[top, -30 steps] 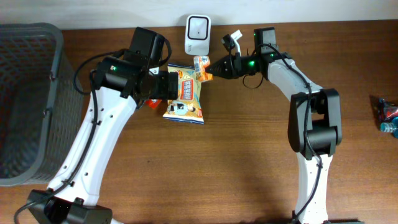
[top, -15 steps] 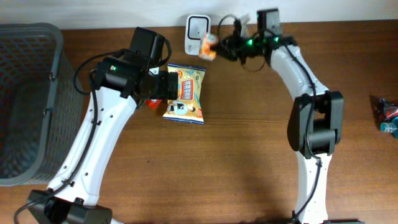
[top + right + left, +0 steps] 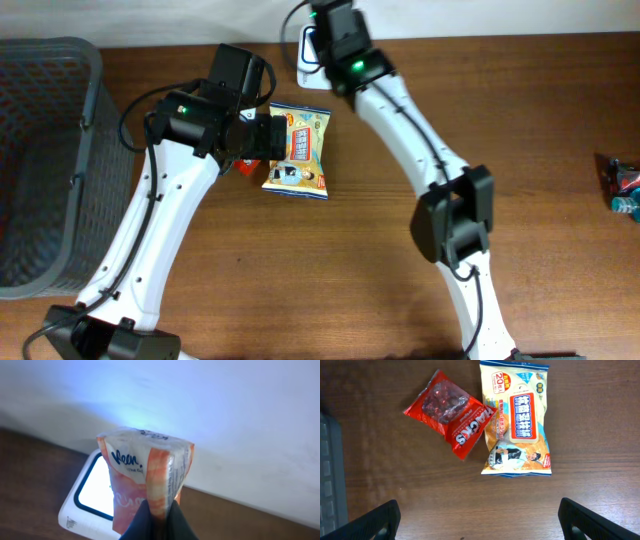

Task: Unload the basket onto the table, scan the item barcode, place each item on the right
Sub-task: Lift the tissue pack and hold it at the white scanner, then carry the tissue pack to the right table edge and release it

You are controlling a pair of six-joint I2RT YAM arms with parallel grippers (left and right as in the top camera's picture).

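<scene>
Right wrist view: orange-and-white packet (image 3: 150, 475) is pinched by its lower edge in the right gripper (image 3: 156, 519), jaws clamped on it. It is held upright just before the lit scanner (image 3: 92, 495), presumably so that its barcode can be read. Left gripper (image 3: 479, 522) is held wide apart above the red packet (image 3: 451, 415) and yellow snack bag (image 3: 517, 420), which are likely queued next.
</scene>
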